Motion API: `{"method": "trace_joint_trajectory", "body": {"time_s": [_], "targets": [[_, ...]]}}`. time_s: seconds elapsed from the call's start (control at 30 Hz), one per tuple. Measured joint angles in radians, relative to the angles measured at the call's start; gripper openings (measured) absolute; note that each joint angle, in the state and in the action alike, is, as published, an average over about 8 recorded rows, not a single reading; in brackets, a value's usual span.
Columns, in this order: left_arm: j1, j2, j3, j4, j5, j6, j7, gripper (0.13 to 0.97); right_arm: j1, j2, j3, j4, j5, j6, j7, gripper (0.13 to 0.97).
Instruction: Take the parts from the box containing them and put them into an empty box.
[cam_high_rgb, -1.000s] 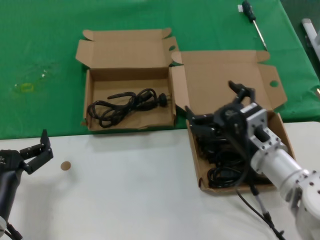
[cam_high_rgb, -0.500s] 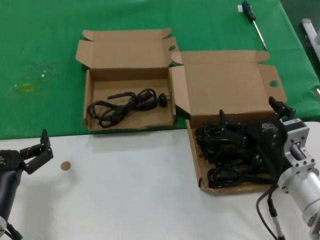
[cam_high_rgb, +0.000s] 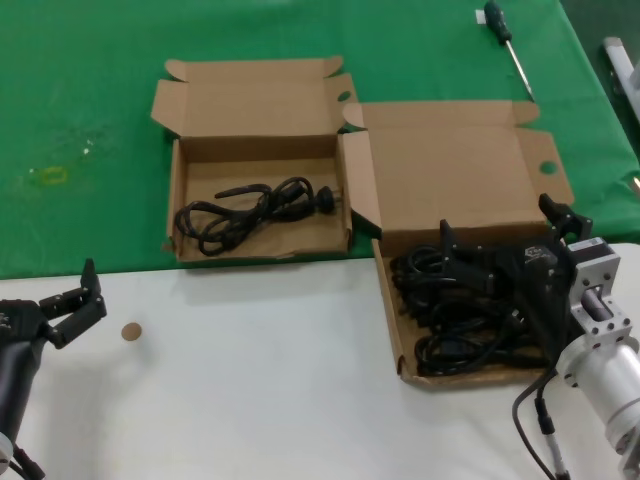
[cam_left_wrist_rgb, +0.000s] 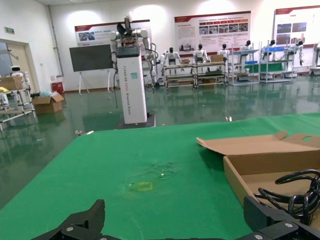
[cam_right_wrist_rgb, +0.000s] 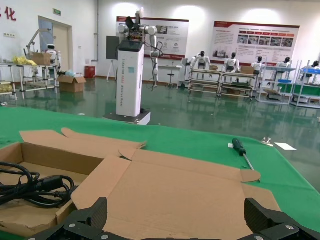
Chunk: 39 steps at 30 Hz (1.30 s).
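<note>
The right box (cam_high_rgb: 392, 330), with its lid (cam_high_rgb: 455, 180) open, holds a pile of several black power cords (cam_high_rgb: 455, 310). My right gripper (cam_high_rgb: 493, 220) hovers over its far right part, open and empty; in the right wrist view (cam_right_wrist_rgb: 176, 207) its fingers frame that lid (cam_right_wrist_rgb: 175, 195). The left box (cam_high_rgb: 176, 200) holds one cord bundle (cam_high_rgb: 250, 212), also seen in the left wrist view (cam_left_wrist_rgb: 295, 192) and the right wrist view (cam_right_wrist_rgb: 35, 187). My left gripper (cam_high_rgb: 92, 290) is open and empty, parked at the near left over the white table; it also shows in the left wrist view (cam_left_wrist_rgb: 175, 210).
A black-handled screwdriver (cam_high_rgb: 505, 30) lies on the green cloth (cam_high_rgb: 80, 100) at the far right, also in the right wrist view (cam_right_wrist_rgb: 241, 149). A small brown disc (cam_high_rgb: 131, 331) lies on the white table (cam_high_rgb: 260, 380) near my left gripper.
My right gripper moved right and back toward me over the right box, then held nearly still. The left arm and the cords in both boxes have not moved.
</note>
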<state>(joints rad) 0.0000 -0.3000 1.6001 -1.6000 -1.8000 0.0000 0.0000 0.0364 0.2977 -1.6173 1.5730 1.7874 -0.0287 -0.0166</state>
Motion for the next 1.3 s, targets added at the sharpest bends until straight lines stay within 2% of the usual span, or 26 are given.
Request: {"method": "trace_joint_trajectory", "body": {"time_s": [1.3], "targets": [[0.0,0.0,0.0,0.0,0.0,0.0,0.0,0.966,0.0,0.0,0.0,0.0,0.0,0.0,0.0,0.966]]}}
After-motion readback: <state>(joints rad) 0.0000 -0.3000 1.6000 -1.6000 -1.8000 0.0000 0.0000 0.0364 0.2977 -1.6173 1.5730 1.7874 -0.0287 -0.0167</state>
